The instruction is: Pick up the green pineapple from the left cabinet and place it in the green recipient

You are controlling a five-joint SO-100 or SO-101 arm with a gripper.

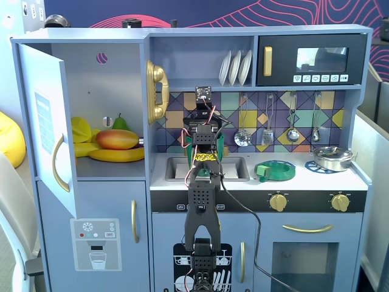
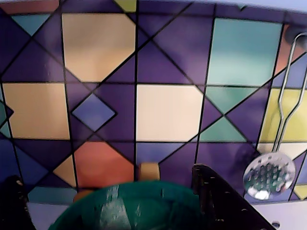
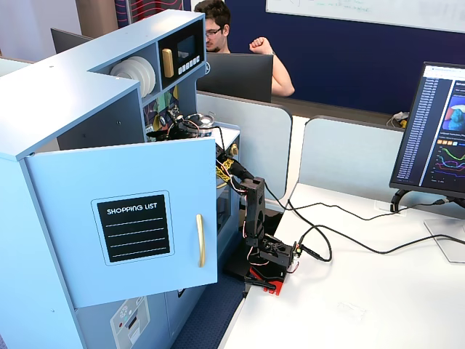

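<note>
The left cabinet (image 1: 115, 79) stands open, its door (image 1: 45, 121) swung out to the left. I cannot make out the green pineapple in any view. The green recipient (image 1: 222, 146) stands at the sink behind the arm, with only green edges showing on either side. In the wrist view its rounded rim (image 2: 144, 206) fills the bottom centre. My gripper (image 1: 204, 135) hovers right above it, facing the tiled backsplash. In the wrist view the gripper (image 2: 105, 175) is open, its two black fingers (image 2: 225, 201) wide apart on either side of the pot.
A mango (image 1: 117, 139), a banana (image 1: 118, 155) and a pear (image 1: 120, 123) lie in the cabinet. A flat green dish (image 1: 276, 170) and a steel pan (image 1: 332, 157) sit on the counter to the right. A skimmer (image 2: 268, 175) hangs on the backsplash. A gold phone (image 1: 156, 91) hangs left of the arm.
</note>
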